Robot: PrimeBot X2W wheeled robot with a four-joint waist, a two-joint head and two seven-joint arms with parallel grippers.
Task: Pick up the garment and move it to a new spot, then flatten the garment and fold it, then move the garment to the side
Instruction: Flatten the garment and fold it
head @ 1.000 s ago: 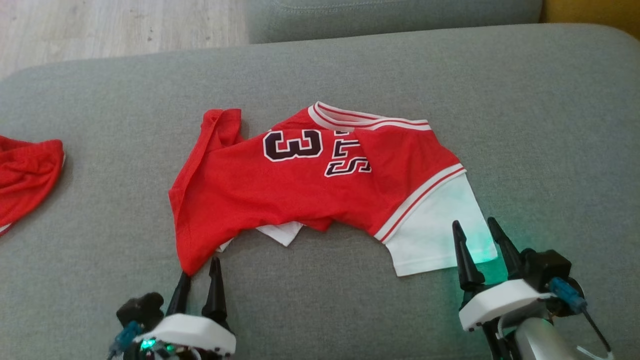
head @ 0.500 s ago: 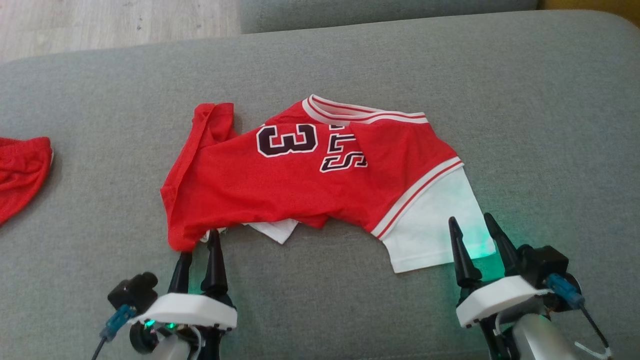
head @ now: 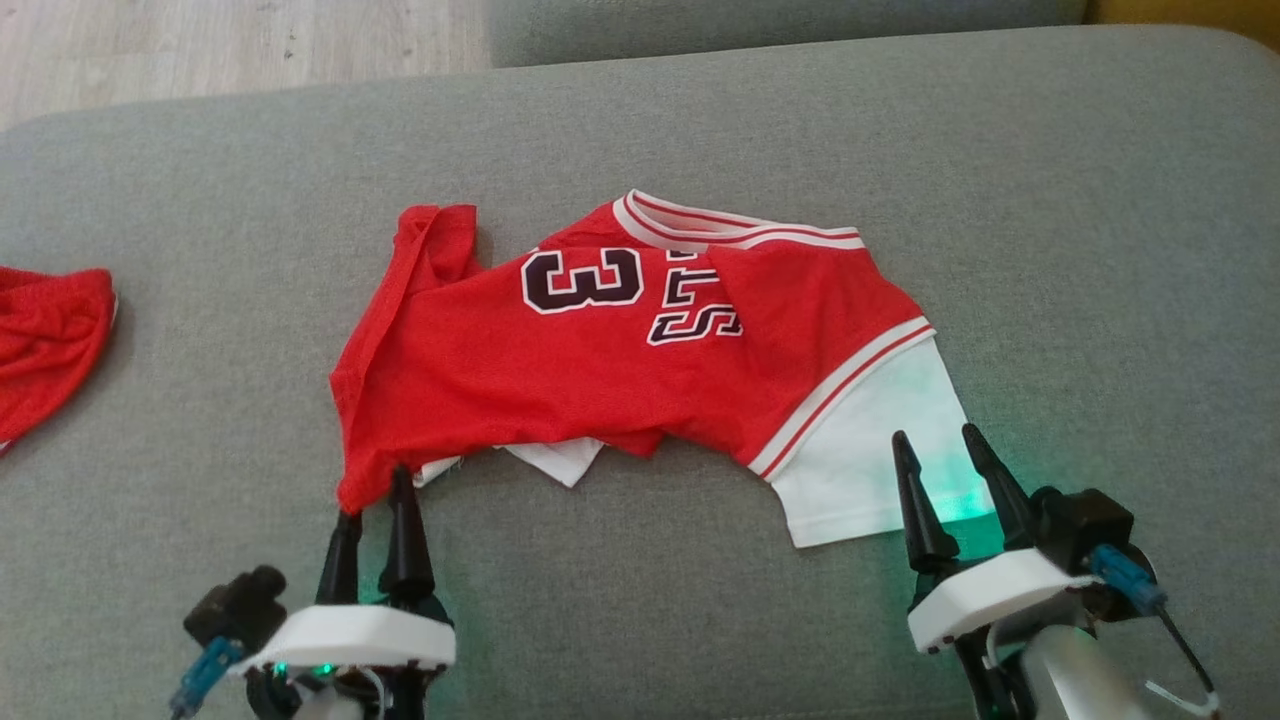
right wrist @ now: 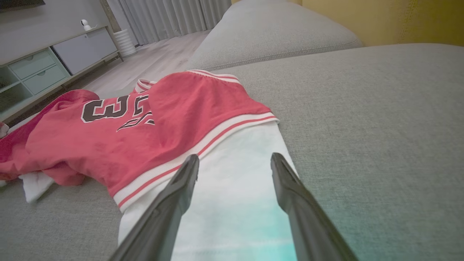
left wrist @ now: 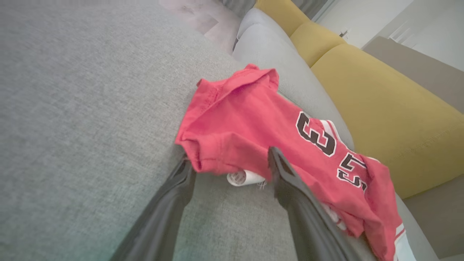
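Note:
The garment [head: 620,350] is a red jersey with a dark "3", letters and white trim, lying rumpled across the grey cushion [head: 1050,200]. Its white sleeve [head: 880,450] points toward me on the right. My left gripper [head: 375,490] is open, its fingertips at the jersey's near red corner [left wrist: 203,159], which lies between the two fingers [left wrist: 286,177]. My right gripper [head: 935,445] is open too, hovering over the white sleeve [right wrist: 232,195] with nothing pinched.
A second red cloth [head: 45,345] lies at the cushion's left edge. Beyond the cushion are wooden floor [head: 230,45] and another grey cushion [head: 780,20]. A yellow sofa back [left wrist: 380,108] stands to the right. A low cabinet [right wrist: 43,61] is across the room.
The jersey's near left corner has moved a little away from me and bunched. The left gripper has shifted left and slightly up. The right gripper has barely moved.

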